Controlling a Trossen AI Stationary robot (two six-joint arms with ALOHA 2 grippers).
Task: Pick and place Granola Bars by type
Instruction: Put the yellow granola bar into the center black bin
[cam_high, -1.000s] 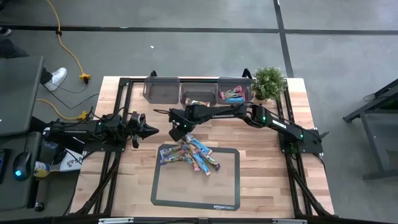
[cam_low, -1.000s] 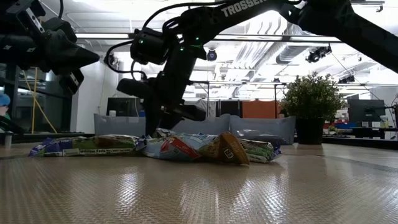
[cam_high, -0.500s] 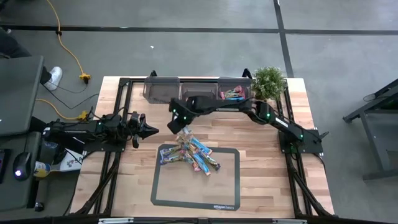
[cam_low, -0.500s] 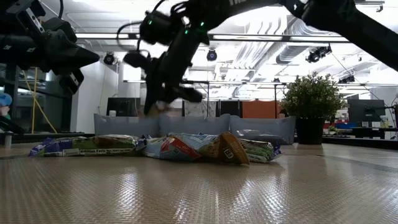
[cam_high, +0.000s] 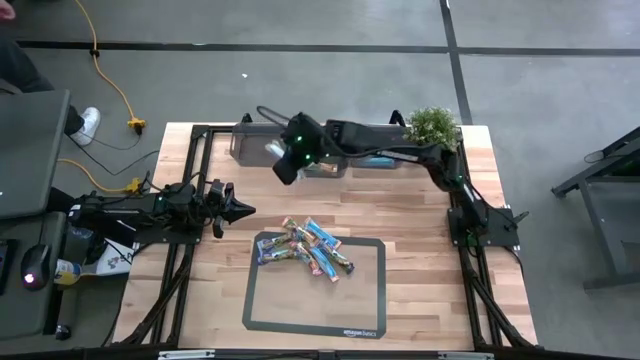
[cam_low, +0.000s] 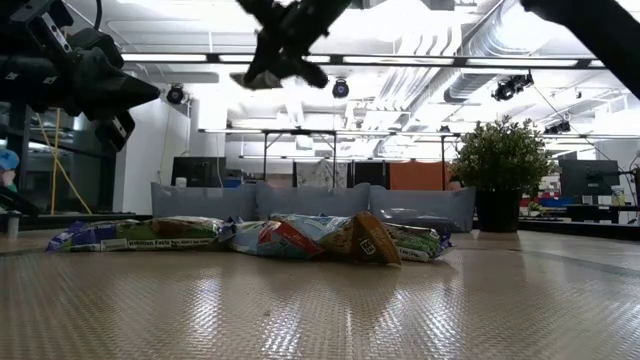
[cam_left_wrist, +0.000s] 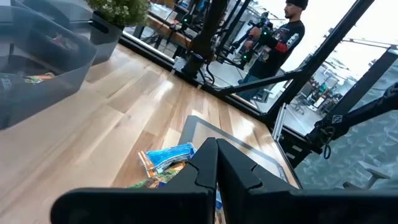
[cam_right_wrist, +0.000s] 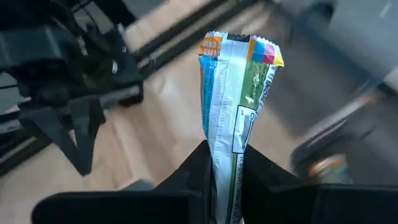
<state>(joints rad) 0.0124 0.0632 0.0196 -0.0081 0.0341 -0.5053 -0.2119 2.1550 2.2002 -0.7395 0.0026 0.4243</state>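
Note:
My right gripper (cam_high: 283, 163) hangs high above the table in front of the far bins, shut on one granola bar (cam_right_wrist: 235, 93), a green, orange and blue wrapper with its silver seam showing. The other Granola Bars (cam_high: 305, 248) lie heaped on the far edge of the grey-framed mat (cam_high: 365, 300); the low view shows the heap (cam_low: 250, 238) flat on the table. My left gripper (cam_high: 243, 209) waits shut at the table's left, level, pointing at the heap. More bars lie in the middle bin (cam_high: 320, 152) and the right bin (cam_high: 377, 150). My right gripper pinches the bar's near end (cam_right_wrist: 225, 163) between its two fingers. The fingers slant down from the table's right side and run along the bar. The bar sticks out beyond the fingertips, its free end (cam_right_wrist: 241, 46) ahead, lifted clear of everything.
Three clear grey bins stand in a row at the far edge, the left one (cam_high: 258, 142) beside my right gripper. A potted plant (cam_high: 432, 130) sits at the far right corner. A person (cam_left_wrist: 283, 34) stands beyond the table in the left wrist view.
My right gripper has risen from the heap with one bar and gone toward the far edge and the bins, tipping less steeply and rolling as it rose. The bar has come clear of the heap; the other bars lie as before.

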